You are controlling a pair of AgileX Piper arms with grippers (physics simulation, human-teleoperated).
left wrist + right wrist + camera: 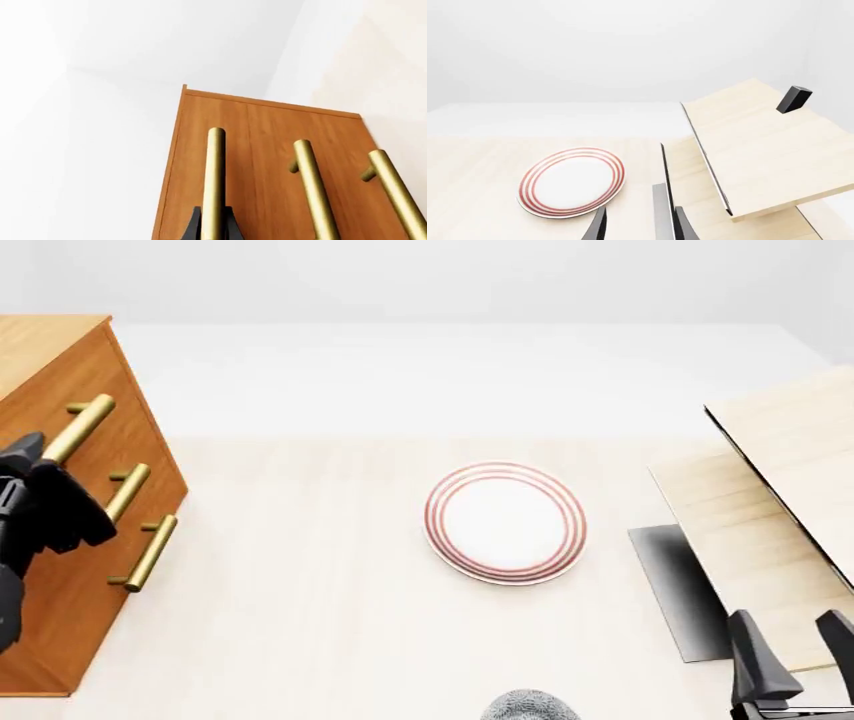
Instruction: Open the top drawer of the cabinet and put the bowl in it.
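A tall orange-brown wooden cabinet point(54, 390) stands at the far left of the pale wood desk point(307, 620), its three drawer fronts all flush and shut. The top drawer point(74, 375) carries a brass bar handle point(80, 428), and the left pincer point(47, 502) sits right at that handle; in the left wrist view its two dark fingers point(194, 227) stand on either side of the brass bar point(213, 185), closely flanking it, though whether they press on it cannot be told. Two more brass handles lie below on the lower drawers. The bowl point(531, 707), white with a grey-blue speckle, peeks in at the near edge of the desk, only its rim in view. Beyond it, near the desk's middle, lies a flat white plate with red rings point(505, 522). To the right are pale wooden boards point(787, 470), one tilted. The right pincer point(790, 645) hovers near the boards, fingers spread apart and holding nothing.
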